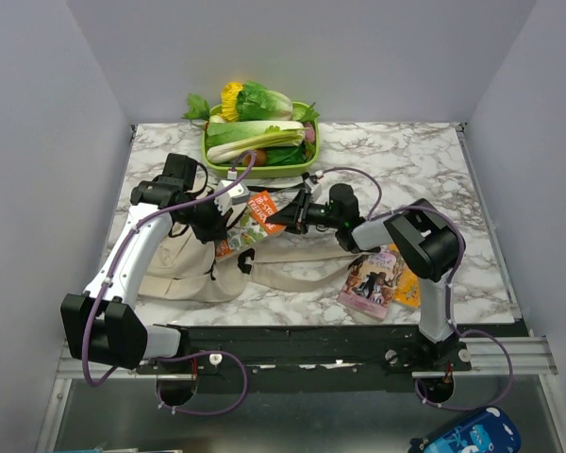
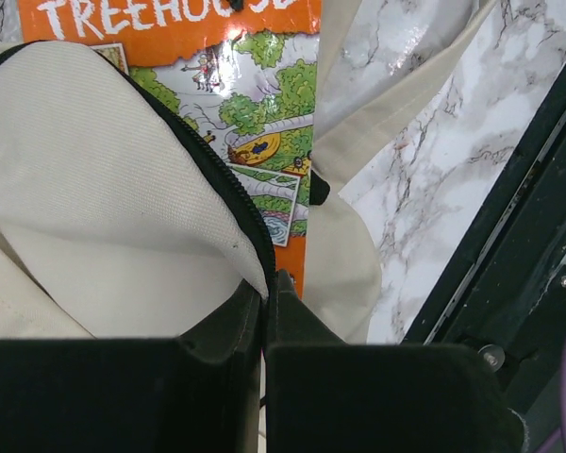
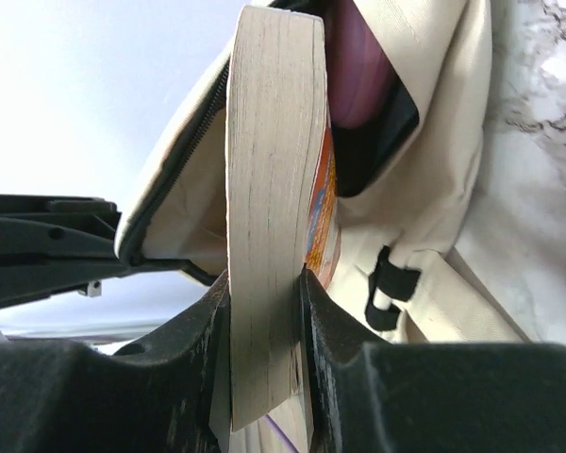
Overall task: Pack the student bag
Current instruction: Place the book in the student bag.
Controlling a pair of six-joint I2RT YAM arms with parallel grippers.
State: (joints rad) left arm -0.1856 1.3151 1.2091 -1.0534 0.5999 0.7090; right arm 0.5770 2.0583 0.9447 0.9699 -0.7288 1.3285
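Tray [image 1: 208,156]: green, at far edge of the table [image 1: 406,165], full of vegetables [image 1: 255,132].
Pink booklet [image 1: 371,278]: flat on marble, touching an orange booklet [image 1: 407,288].

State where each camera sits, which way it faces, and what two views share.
Top external: above and behind, looking down at the table; left arm, right arm show.
Left wrist: looks along the left end effector, pinching the student bag rim.
Right wrist: looks along the right end effector, clamping the book.
Both wrist views share bag and book.
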